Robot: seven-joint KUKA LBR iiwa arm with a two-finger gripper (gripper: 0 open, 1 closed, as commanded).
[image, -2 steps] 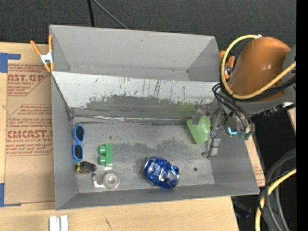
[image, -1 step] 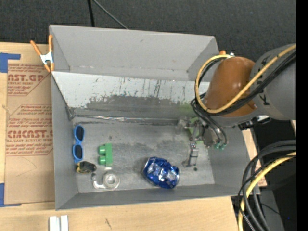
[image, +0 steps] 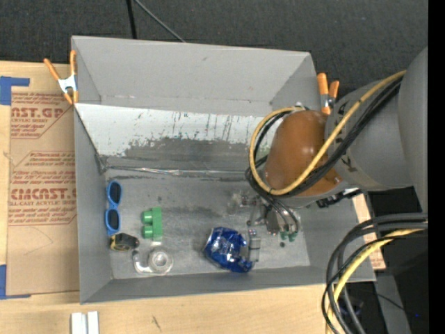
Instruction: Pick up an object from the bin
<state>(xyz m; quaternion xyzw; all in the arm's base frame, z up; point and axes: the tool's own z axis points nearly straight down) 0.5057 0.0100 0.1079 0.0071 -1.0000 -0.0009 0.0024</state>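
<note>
My gripper [image: 267, 223] hangs low over the bin's front right part, under the arm's orange cover. Just left of it and touching or nearly touching lies a crumpled shiny blue bag [image: 226, 248] near the front wall. A green block [image: 151, 223] stands farther left on the bin floor. In front of it lies a clear plastic piece [image: 157, 261].
Blue sunglasses [image: 112, 206] lie along the left wall, with a small black and yellow thing [image: 124, 241] just in front of them. The arm and its yellow cables cover the bin's right side.
</note>
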